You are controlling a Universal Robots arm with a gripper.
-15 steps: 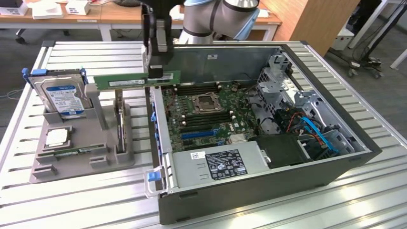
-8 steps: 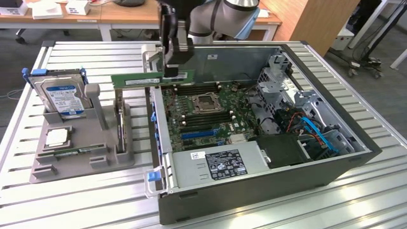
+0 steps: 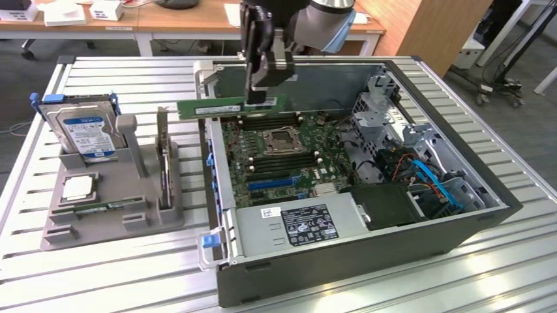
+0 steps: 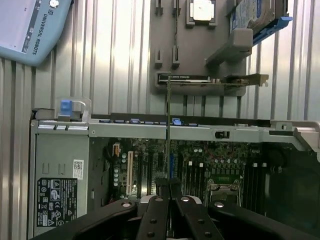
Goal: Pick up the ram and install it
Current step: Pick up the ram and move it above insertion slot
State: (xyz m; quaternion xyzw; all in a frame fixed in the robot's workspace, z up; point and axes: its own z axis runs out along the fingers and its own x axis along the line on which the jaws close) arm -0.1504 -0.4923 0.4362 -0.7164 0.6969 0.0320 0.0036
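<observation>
Table [image 3: 104,261]: you see a silver metal top with long ridges.
Computer case [image 3: 348,274]: a dark metal box, open on top, with a green board [image 3: 287,156] inside.
Rack [image 3: 113,222]: grey plastic, just beside the case, on the exterior view's left.
Hard drive [image 3: 87,134]: shiny, with a blue label, standing in the rack.
Gripper [image 3: 259,98]: black, its jaws almost closed and pinching the ram.
Ram [image 3: 209,107]: a thin green stick, held level in the air above the open case.

The arm [image 3: 327,19] is cut off at the exterior view's top edge. Part of the ram [image 3: 209,106] is hidden by the gripper [image 3: 260,99]. The label [image 3: 301,225] cannot be read.
</observation>
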